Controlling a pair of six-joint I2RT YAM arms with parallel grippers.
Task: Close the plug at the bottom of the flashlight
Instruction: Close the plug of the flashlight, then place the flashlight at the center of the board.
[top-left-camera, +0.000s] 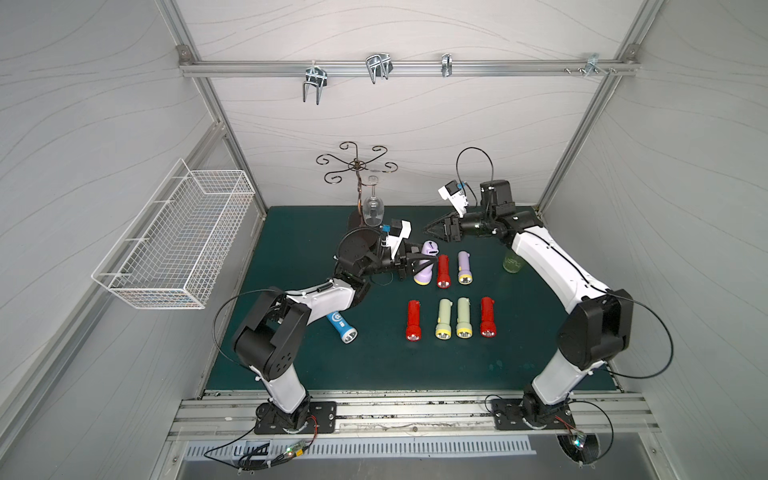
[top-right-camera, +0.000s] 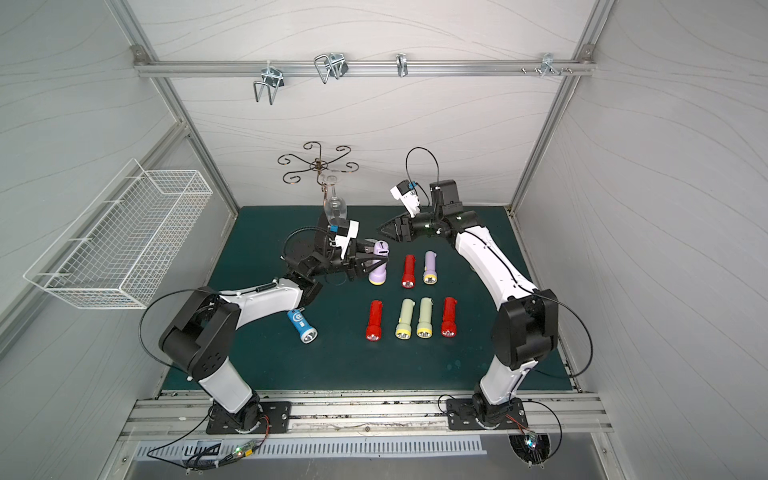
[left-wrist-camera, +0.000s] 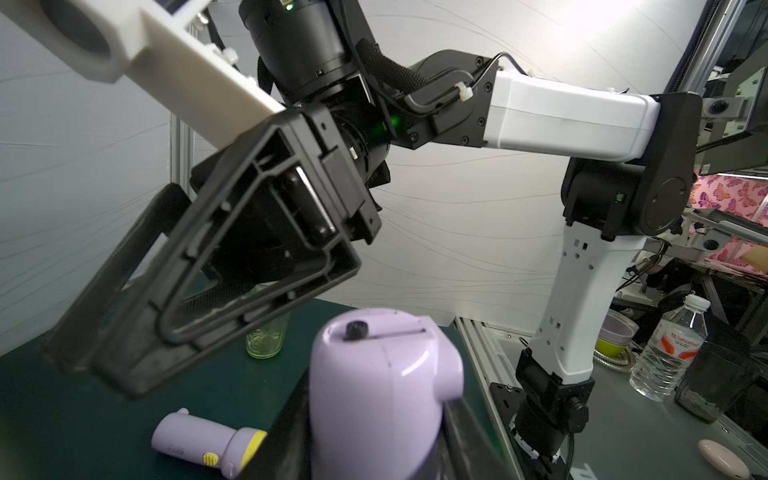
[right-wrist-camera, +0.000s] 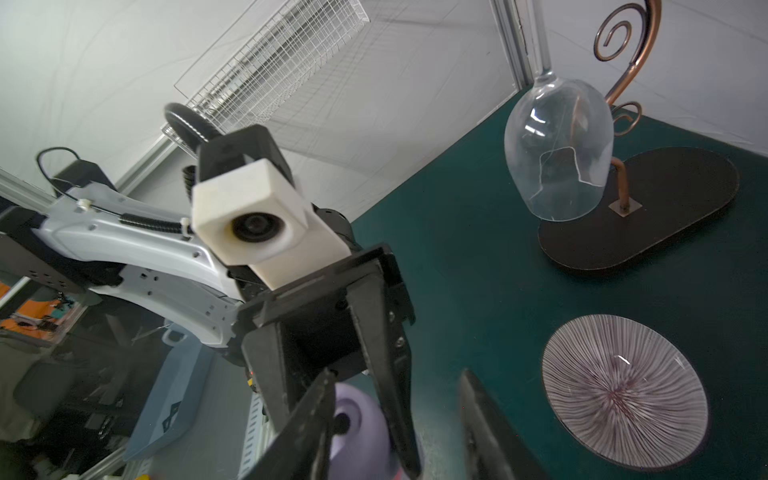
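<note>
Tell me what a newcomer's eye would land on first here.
The left gripper clamps a lilac flashlight upright at mid-mat, tail up, with the right gripper hovering close to that tail. Beside it, little flashlights lie in two neat rows on the green mat, the nearest a red flashlight.

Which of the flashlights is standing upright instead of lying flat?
The big lilac flashlight gripped by the left hand: it stands lens-down, tail end up, while the other seven lie flat on the green mat.
</note>
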